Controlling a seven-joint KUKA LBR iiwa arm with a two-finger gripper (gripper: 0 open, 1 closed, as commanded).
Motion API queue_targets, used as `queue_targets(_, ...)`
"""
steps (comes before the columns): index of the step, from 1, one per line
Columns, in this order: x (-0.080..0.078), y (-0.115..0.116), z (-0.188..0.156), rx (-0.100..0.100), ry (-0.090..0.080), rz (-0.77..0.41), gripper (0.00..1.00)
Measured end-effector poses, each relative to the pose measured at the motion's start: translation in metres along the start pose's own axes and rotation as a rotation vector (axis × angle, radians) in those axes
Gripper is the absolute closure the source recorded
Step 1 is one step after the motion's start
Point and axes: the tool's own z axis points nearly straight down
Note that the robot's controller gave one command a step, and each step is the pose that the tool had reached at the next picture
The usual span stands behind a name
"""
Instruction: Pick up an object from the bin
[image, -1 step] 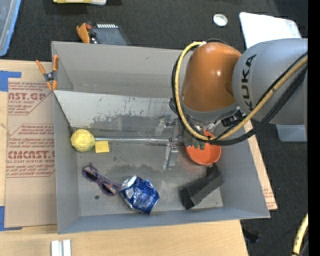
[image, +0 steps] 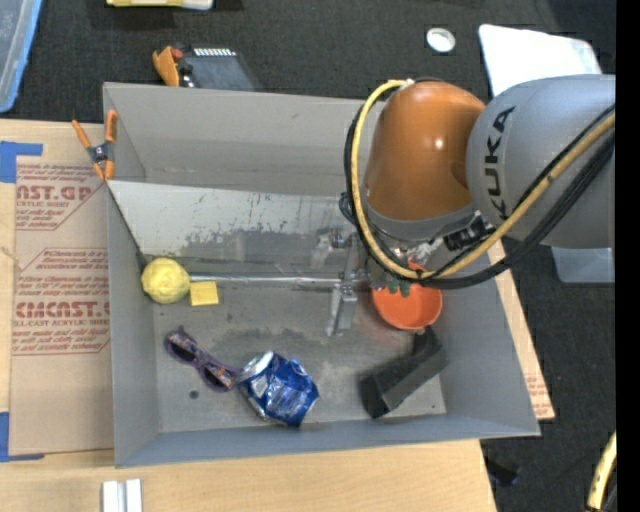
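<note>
My gripper (image: 342, 302) hangs over the middle of the bin floor, with bare floor under its tip. Just to its right, partly under the arm, an orange round thing (image: 407, 308) with a green bit on top rests on the floor. Lower right of the gripper lies a black wedge-shaped block (image: 402, 375). A crumpled blue and white packet (image: 280, 388) sits to its lower left. What looks like a thin grey rod (image: 260, 282) runs along the floor from near the gripper leftward to a yellow ball (image: 165, 280).
A small yellow block (image: 204, 293) lies beside the ball at the bin's left. Purple sunglasses (image: 200, 361) lie at the front left. The arm and its orange cover hang over the bin's back right part.
</note>
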Motion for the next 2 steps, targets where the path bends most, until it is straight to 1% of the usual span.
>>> queue_targets(1, 0.017, 0.023, 0.054, 0.001, -0.001, -0.138, 0.00)
queue_targets(2, 0.031, 0.060, 0.051, 0.000, -0.005, -0.486, 0.00)
